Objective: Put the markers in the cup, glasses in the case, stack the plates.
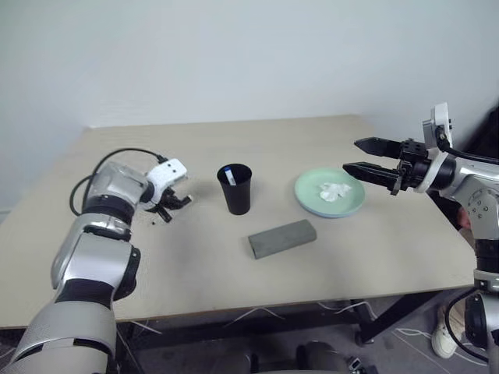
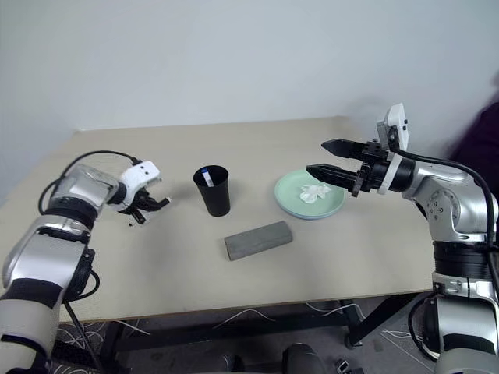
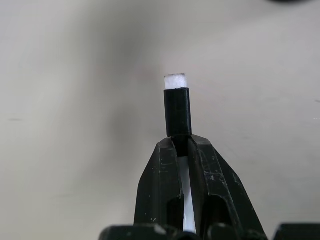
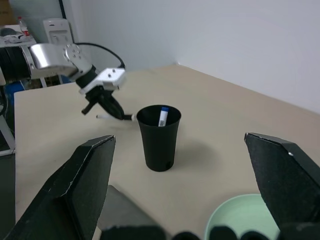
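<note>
My left gripper (image 1: 168, 204) hovers just over the table's left part, shut on a white marker with a black cap (image 3: 177, 112) whose cap end pokes out past the fingertips. To its right stands the black cup (image 1: 235, 189) with a blue-capped marker (image 1: 228, 176) upright inside. In front of the cup lies the grey case (image 1: 282, 238), lid shut. A mint green plate (image 1: 308, 192) sits right of the cup with a crumpled white tissue (image 1: 335, 191) on it. Above that plate, my right gripper (image 1: 351, 155) is held level and open with nothing in it. The glasses are out of view.
The tan table (image 1: 195, 288) has bare room in front of the case and along the back by the wall. A black cable (image 1: 117, 153) loops off my left wrist. Loose wires lie on the floor (image 1: 257, 315) under the front edge.
</note>
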`<state>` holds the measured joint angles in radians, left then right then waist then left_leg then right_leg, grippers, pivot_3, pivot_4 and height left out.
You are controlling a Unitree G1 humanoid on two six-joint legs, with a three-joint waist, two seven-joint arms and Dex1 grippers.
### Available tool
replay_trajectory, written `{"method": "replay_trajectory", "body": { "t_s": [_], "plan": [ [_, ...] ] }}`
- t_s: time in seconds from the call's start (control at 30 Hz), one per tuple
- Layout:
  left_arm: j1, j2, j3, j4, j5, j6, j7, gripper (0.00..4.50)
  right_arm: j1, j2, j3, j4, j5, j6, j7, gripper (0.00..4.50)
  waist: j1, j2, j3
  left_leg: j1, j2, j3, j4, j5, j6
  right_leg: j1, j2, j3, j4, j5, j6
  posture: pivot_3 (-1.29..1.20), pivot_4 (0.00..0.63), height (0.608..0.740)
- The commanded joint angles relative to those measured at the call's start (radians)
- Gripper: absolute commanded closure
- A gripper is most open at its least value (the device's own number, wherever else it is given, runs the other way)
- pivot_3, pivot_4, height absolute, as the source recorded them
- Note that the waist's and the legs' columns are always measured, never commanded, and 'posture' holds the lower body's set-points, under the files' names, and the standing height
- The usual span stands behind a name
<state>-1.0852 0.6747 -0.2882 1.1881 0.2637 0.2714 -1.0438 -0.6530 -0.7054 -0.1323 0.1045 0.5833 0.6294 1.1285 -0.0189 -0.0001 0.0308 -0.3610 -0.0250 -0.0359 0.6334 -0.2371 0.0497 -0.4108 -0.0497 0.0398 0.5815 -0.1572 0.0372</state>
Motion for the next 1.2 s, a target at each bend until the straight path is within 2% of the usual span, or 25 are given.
{"method": "replay_trajectory", "body": {
  "t_s": [0.03,0.2,0.33,0.43,0.67,1.2],
  "plan": [
    [-0.067,0.027,0.061,-0.037,-0.039,-0.047,0.002,4.47,-0.033,-0.005,-0.011,-0.016,0.009,-0.011,0.000,0.00,0.001,0.000,0.000,0.000,0.000,0.000,0.000,0.000,0.000,0.000,-0.001,0.000,0.000,0.000,0.000,0.00,0.000,0.727],
    [-0.139,-0.021,0.312,-0.055,-0.265,-0.058,0.028,4.47,-0.044,-0.001,-0.004,-0.008,0.005,-0.015,0.004,0.00,0.003,-0.001,0.000,-0.002,0.001,-0.002,0.002,0.000,0.000,0.002,-0.001,-0.001,-0.005,0.000,0.001,0.00,0.000,0.727],
    [-0.125,-0.092,0.450,-0.107,-0.401,-0.077,0.060,4.47,-0.045,-0.003,-0.003,-0.010,0.007,-0.016,0.008,0.00,0.000,-0.001,0.000,-0.001,0.000,-0.001,0.000,0.000,0.000,0.003,-0.002,0.000,-0.005,0.000,0.001,0.00,0.000,0.727],
    [-0.088,-0.148,0.507,-0.159,-0.464,-0.096,0.092,4.47,-0.045,-0.006,-0.005,-0.011,0.008,-0.015,0.010,0.00,0.000,-0.001,0.000,-0.001,-0.001,-0.001,0.000,0.000,0.000,0.002,0.000,0.000,-0.004,0.001,0.001,0.00,0.000,0.727],
    [0.022,-0.274,0.548,-0.268,-0.536,-0.169,0.150,4.47,-0.044,-0.019,-0.013,-0.008,0.006,-0.014,0.015,0.00,0.000,0.000,0.000,0.000,-0.002,0.000,0.001,0.000,0.000,0.003,0.001,0.000,-0.003,0.001,0.001,0.00,0.000,0.727],
    [0.117,-0.369,0.553,-0.288,-0.553,-0.278,0.245,4.47,-0.042,-0.032,-0.015,-0.010,0.009,-0.007,0.010,0.00,0.000,0.000,-0.001,0.000,-0.004,0.000,0.002,0.000,0.000,0.004,0.000,0.000,-0.004,0.001,0.001,0.00,0.000,0.727]
  ]
}}
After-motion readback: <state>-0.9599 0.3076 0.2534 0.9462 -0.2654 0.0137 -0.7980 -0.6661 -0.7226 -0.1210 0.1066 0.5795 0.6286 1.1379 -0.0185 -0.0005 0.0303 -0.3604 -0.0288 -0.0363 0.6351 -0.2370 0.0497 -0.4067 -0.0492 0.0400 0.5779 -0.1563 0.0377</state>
